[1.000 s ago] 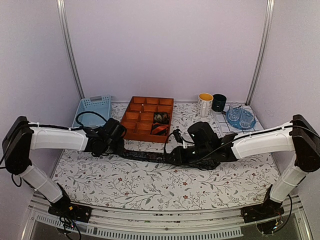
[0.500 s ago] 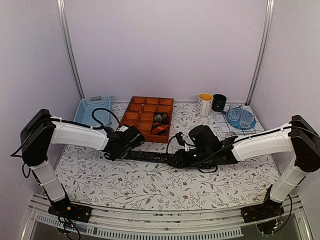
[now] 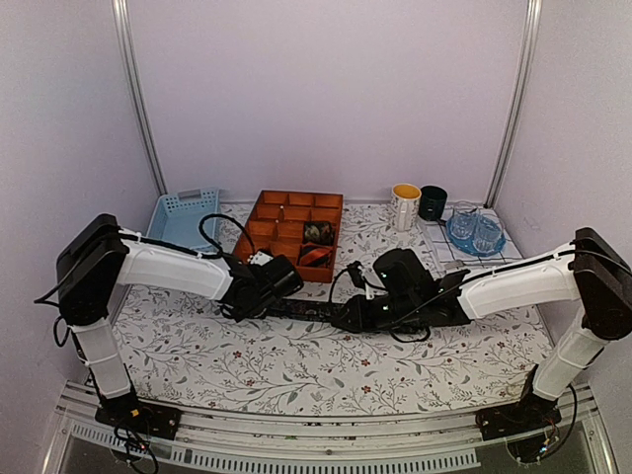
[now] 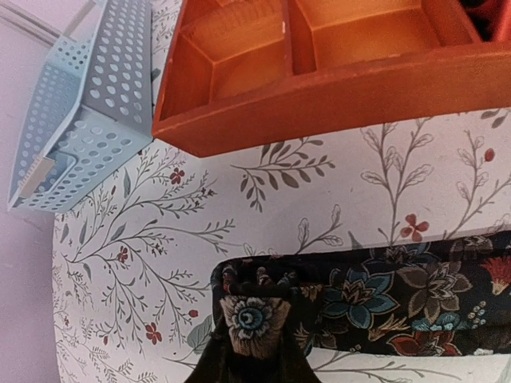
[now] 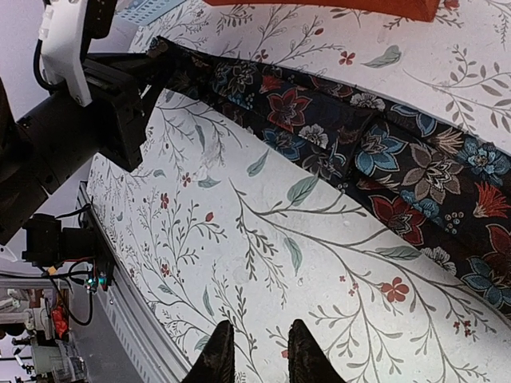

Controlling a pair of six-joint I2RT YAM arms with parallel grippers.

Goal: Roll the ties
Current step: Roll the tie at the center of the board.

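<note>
A dark floral tie (image 3: pixel 308 309) lies flat across the table mat between my two grippers. My left gripper (image 3: pixel 259 296) is shut on its left end. In the left wrist view the end is folded over at my fingertips (image 4: pixel 254 339) and the rest of the tie (image 4: pixel 415 303) runs off to the right. My right gripper (image 3: pixel 348 316) sits at the tie's right part. In the right wrist view it (image 5: pixel 259 355) is slightly open and empty over bare mat, with the tie (image 5: pixel 383 159) beyond it. Two rolled ties, one dark (image 3: pixel 316 233) and one red-and-black (image 3: pixel 314 256), sit in the orange tray (image 3: pixel 286 269).
A light blue basket (image 3: pixel 183 212) stands left of the tray. A white mug (image 3: pixel 405 205), a dark mug (image 3: pixel 432 202) and blue glassware (image 3: pixel 474 233) stand at the back right. The tray's wall (image 4: pixel 335 96) is just beyond the tie. My left arm (image 5: pixel 72 104) shows in the right wrist view.
My left gripper has moved right along the table with the tie's left end, folding it over, so the flat strip is shorter. My right arm has barely moved.
</note>
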